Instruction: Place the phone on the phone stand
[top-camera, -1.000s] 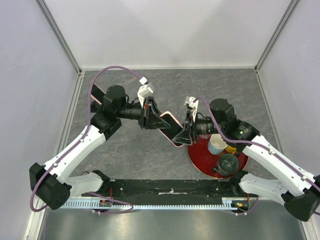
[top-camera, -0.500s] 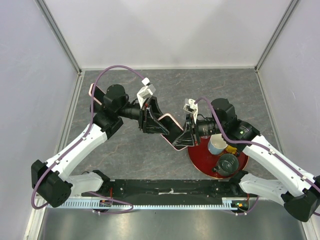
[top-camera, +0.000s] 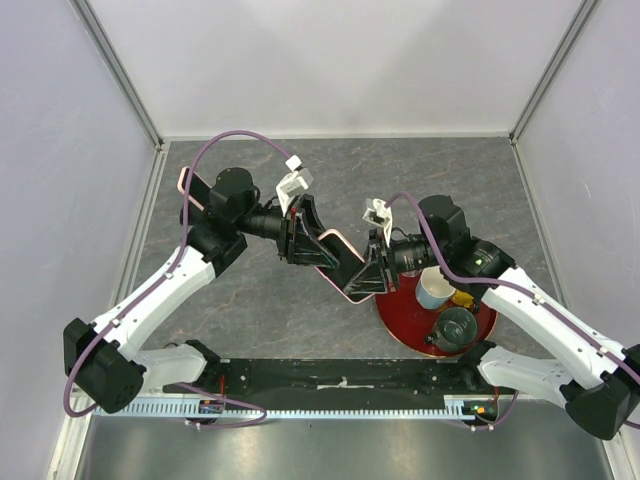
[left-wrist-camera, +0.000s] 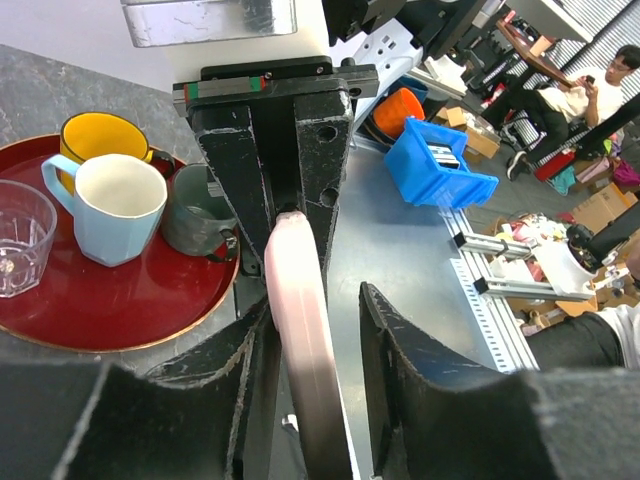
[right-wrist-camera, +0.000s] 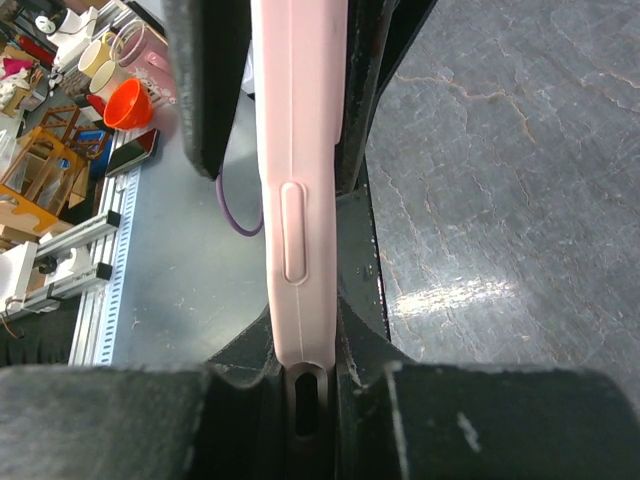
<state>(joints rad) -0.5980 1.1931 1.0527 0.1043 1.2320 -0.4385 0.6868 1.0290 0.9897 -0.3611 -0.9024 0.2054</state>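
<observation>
Meeting mid-air over the tabletop (top-camera: 250, 300), both arms reach inward, the phone (top-camera: 340, 262) bridging them. Right fingers (right-wrist-camera: 240, 390) clamp its end; left fingers (left-wrist-camera: 420, 380) straddle it, a gap showing. A red tray (top-camera: 398, 308) of mugs sits beside the right wrist.

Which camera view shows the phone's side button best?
Right wrist: the phone is edge-on, its side button sharp. Left wrist shows only a blurred pink edge; top external shows the dark face, no button.
</observation>
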